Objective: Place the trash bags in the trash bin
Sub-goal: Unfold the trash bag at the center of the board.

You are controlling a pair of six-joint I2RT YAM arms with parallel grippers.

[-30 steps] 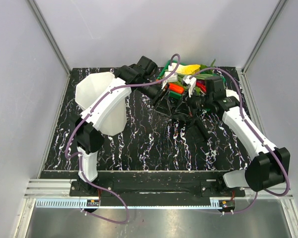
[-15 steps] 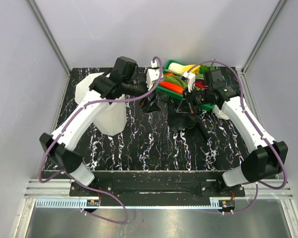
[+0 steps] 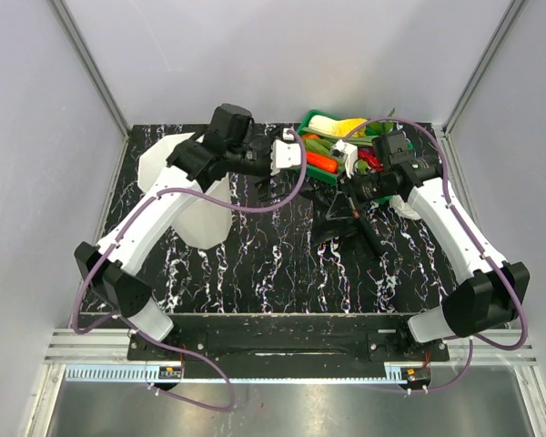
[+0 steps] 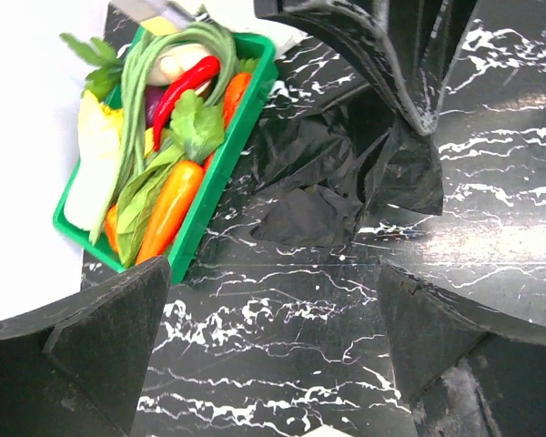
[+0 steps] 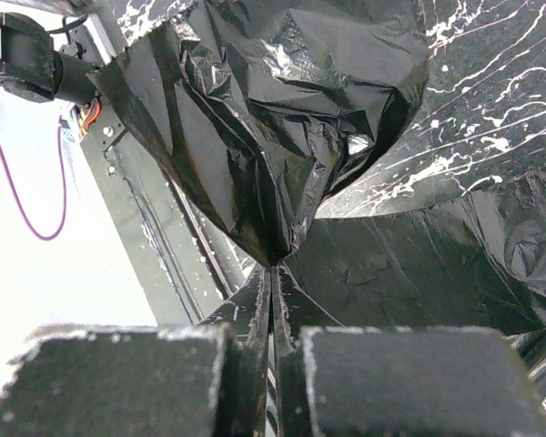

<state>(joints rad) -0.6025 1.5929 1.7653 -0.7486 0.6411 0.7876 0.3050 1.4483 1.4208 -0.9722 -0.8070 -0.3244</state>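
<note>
Behind the left arm (image 3: 155,217), half-hidden trash bin (image 3: 154,171); trash bag (image 5: 282,118) edges cropped

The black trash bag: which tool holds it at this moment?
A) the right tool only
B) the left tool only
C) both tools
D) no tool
A: the right tool is shut on a fold of the trash bag, while the left tool stands wide open and empty.
</note>
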